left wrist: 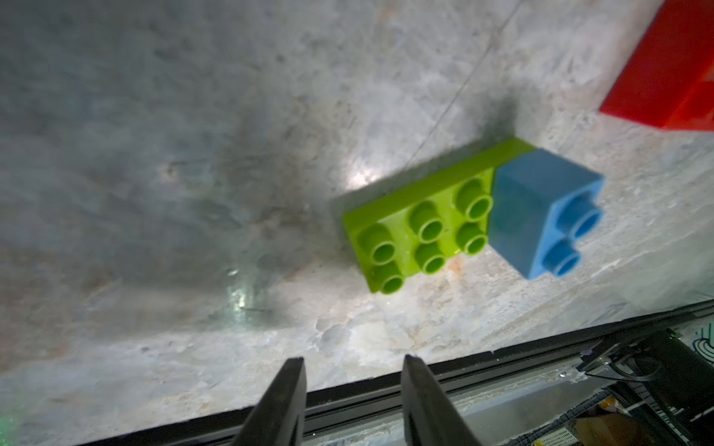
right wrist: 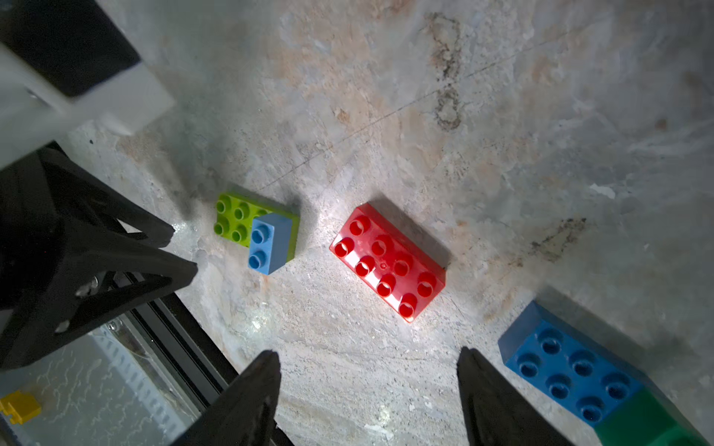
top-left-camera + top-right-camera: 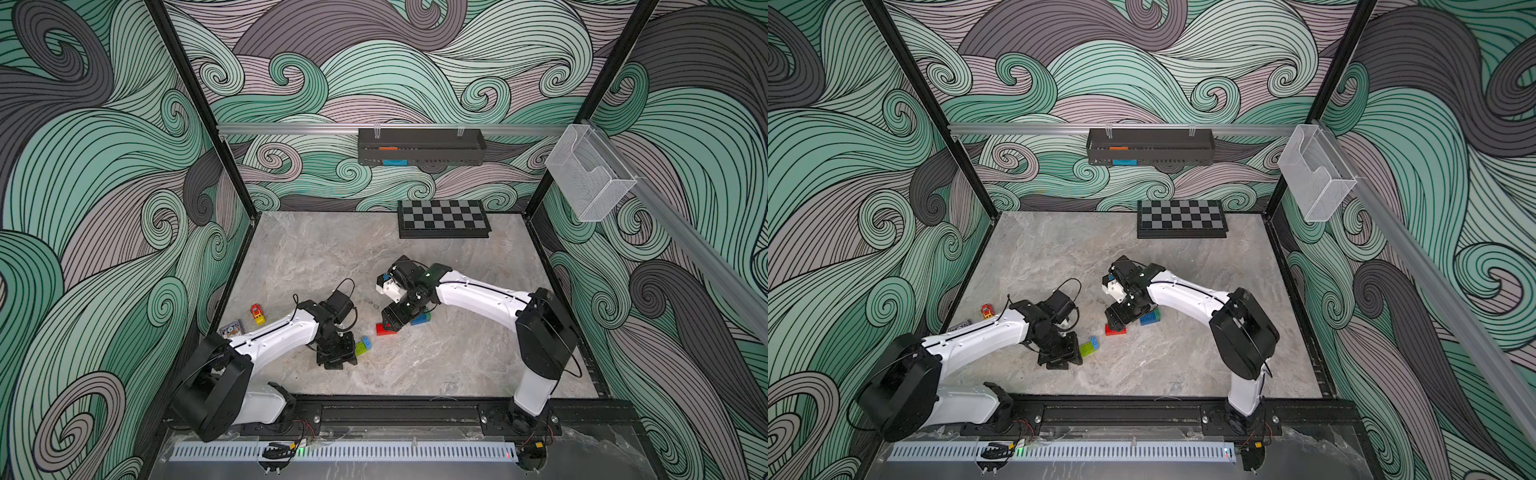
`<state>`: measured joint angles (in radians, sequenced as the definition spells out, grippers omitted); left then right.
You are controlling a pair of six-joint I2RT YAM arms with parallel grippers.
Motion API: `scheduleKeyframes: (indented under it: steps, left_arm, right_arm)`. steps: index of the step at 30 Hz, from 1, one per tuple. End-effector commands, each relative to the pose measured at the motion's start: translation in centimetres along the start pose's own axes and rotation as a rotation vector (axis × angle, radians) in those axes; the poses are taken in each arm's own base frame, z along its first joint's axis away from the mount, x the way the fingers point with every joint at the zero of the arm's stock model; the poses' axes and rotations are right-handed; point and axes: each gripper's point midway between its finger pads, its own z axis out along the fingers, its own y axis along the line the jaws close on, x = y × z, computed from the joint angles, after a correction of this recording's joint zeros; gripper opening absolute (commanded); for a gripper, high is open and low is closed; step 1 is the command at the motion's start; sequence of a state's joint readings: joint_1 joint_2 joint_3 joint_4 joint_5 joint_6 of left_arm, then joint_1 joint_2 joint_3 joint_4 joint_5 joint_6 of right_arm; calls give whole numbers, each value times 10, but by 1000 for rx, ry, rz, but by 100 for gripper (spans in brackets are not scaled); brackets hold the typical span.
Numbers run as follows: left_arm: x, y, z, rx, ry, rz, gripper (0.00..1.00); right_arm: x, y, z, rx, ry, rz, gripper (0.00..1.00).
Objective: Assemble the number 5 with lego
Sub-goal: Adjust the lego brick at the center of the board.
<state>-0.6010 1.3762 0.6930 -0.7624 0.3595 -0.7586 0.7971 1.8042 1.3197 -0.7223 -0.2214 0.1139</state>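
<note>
On the counter [image 2: 502,116] below my right end effector [image 2: 369,386], jaws wide and empty, lies the red brick [image 2: 388,262], studs up. Rigid, light, slick plastic: I'd pinch its long flat sides. My left end effector [image 1: 353,386], jaws slightly apart, holds nothing beside the lime green brick [image 1: 421,216].

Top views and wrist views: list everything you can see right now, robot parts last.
lime green studded plastic brick: 1, mid-table, light blue small brick stacked on one end
red long brick: 1, lying alone
dark blue long brick: 1, dark green brick at its end
red-and-yellow toy car: 1, table's left edge
blue patterned card box: 1, beside car
black-and-grey chessboard: 1, back
black wall tray: 1, rail
left gripper: fingers slightly apart, empty
right gripper: fingers open, empty
</note>
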Motion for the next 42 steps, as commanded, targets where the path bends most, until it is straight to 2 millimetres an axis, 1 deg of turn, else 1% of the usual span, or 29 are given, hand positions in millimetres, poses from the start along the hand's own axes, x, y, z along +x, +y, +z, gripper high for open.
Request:
scheduleKeyframes:
  steps: [1, 4, 11, 19, 23, 30, 36, 42]
  left_arm:
    - [-12, -10, -1, -27, -25, 54, 46]
    - [-19, -5, 5, -79, -30, 57, 46]
    - [-30, 4, 9, -168, -48, 68, 46]
    - [-42, 16, 14, -254, -83, 63, 42]
    - [-53, 15, 11, -278, -119, 77, 42]
    - [-70, 10, 7, -303, -147, 92, 42]
    - [-73, 5, 3, -294, -158, 95, 43]
    - [-67, 8, -6, -282, -172, 92, 43]
  right_arm:
    - [-9, 8, 2, -47, -44, -70, 76]
    - [-7, 6, 9, -47, -33, -77, 76]
    - [-10, 6, 17, -61, -37, -99, 76]
    - [-10, 0, 32, -50, -11, -94, 75]
    - [-6, -1, 36, -52, -1, -103, 75]
    - [8, -1, 45, -53, 34, -111, 74]
    - [18, -2, 49, -15, 62, -150, 74]
    - [29, 2, 49, 9, 86, -176, 73]
